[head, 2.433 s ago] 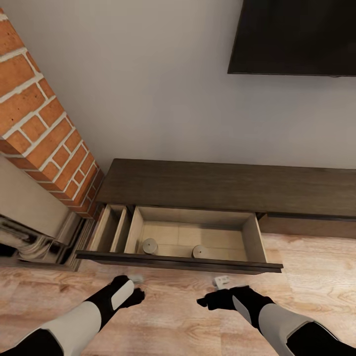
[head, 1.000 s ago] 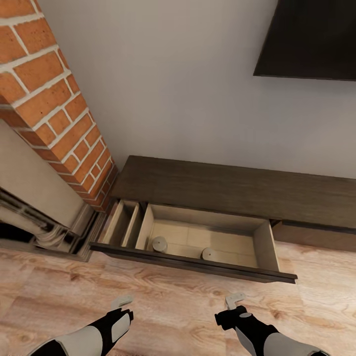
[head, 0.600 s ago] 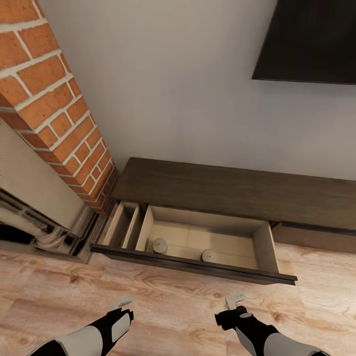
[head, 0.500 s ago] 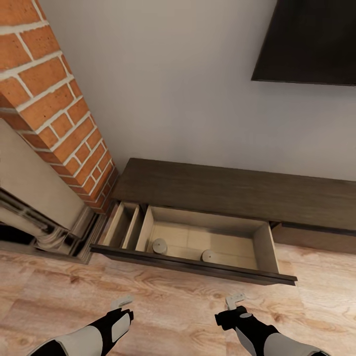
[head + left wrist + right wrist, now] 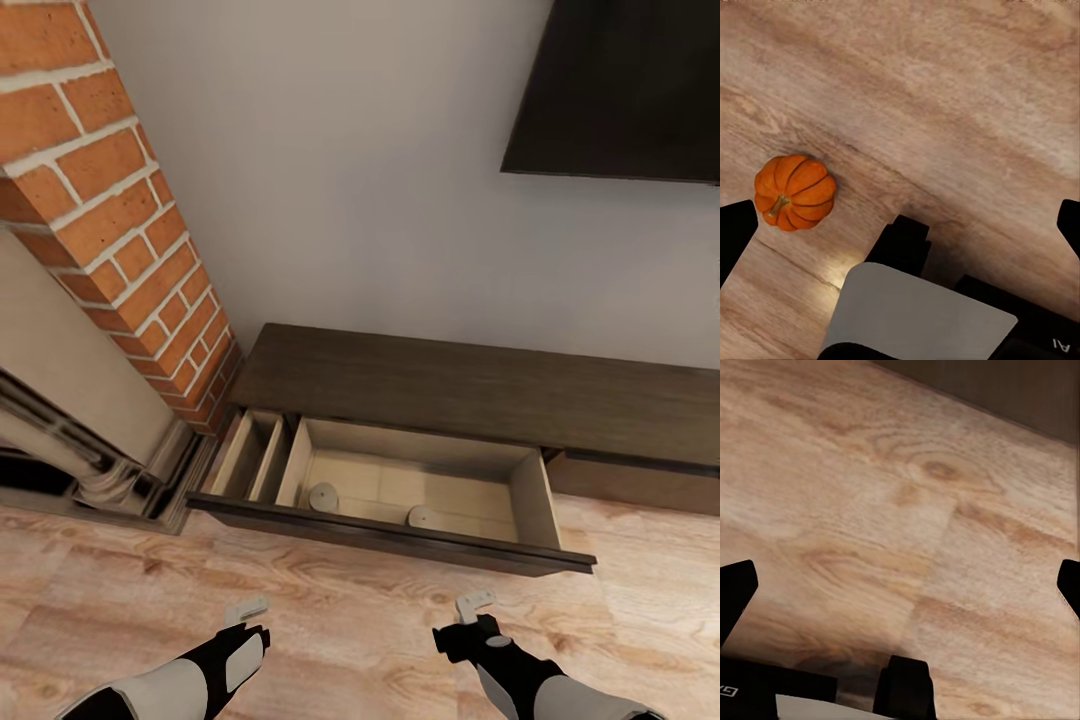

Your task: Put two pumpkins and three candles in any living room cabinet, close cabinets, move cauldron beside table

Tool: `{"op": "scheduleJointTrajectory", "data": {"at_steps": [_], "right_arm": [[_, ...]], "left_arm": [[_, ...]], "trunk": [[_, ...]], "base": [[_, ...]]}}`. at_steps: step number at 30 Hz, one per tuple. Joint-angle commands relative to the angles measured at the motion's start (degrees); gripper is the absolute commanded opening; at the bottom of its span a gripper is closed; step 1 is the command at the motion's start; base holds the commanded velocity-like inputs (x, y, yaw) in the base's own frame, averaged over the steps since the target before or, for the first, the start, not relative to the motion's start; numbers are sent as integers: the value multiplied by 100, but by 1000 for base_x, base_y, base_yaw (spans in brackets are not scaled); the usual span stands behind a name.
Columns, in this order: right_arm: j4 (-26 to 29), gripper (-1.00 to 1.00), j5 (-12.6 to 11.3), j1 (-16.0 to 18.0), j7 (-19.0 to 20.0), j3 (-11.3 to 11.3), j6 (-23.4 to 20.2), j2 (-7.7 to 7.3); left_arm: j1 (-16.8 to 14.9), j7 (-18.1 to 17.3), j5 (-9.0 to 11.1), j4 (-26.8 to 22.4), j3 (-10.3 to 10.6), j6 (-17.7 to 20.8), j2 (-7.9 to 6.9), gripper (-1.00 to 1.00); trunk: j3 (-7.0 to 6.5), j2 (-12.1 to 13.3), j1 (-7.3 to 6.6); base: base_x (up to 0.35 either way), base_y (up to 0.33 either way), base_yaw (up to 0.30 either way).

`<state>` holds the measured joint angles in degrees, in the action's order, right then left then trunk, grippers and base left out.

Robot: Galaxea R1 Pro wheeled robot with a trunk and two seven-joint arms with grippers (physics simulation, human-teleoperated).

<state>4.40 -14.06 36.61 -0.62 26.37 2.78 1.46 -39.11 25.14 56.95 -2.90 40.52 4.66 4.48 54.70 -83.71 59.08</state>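
Observation:
The dark brown cabinet (image 5: 470, 385) runs along the wall, with its left drawer (image 5: 390, 540) pulled out. Two candles (image 5: 323, 496) (image 5: 420, 517) stand upright on the drawer's pale floor near its front panel. My left gripper (image 5: 246, 608) and right gripper (image 5: 474, 604) hover over the wood floor in front of the drawer, both open and empty. In the left wrist view an orange pumpkin (image 5: 793, 192) sits on the floor close to one of the black fingertips (image 5: 735, 232). In the right wrist view the fingertips (image 5: 736, 589) stand wide apart over bare floor.
A brick fireplace column (image 5: 110, 230) with a pale surround (image 5: 70, 400) rises at the left, next to the drawer's end. A dark TV screen (image 5: 620, 90) hangs on the wall at the upper right. A second drawer front (image 5: 640, 480) to the right is closed.
Since 2.4 s ago the camera has backed off and turned a little, and both grippers sit lower in the picture. Over the last second only a slight view shift shows. Drawer and candles are unchanged.

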Motion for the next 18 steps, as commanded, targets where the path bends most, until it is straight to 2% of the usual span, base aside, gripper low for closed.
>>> {"op": "scheduleJointTrajectory", "data": {"at_steps": [1, 16, 18], "right_arm": [[-13, 100, 0, -1, 0, 0, 28, 2], [-27, 100, 29, -5, 0, -5, 82, -5], [-30, 100, -38, -5, -7, -7, 240, 2]], "left_arm": [[0, 0, 0, 0, 0, 0, 0, 100], [0, 0, 2, 0, 0, 0, 0, 100], [0, -1, 3, 0, 0, 0, 0, 100]], "trunk": [[-9, 0, 0], [-147, 0, 0], [-165, 0, 0]], "base": [[-10, 0, 0], [-1, 0, 0], [0, 0, 0]]}}
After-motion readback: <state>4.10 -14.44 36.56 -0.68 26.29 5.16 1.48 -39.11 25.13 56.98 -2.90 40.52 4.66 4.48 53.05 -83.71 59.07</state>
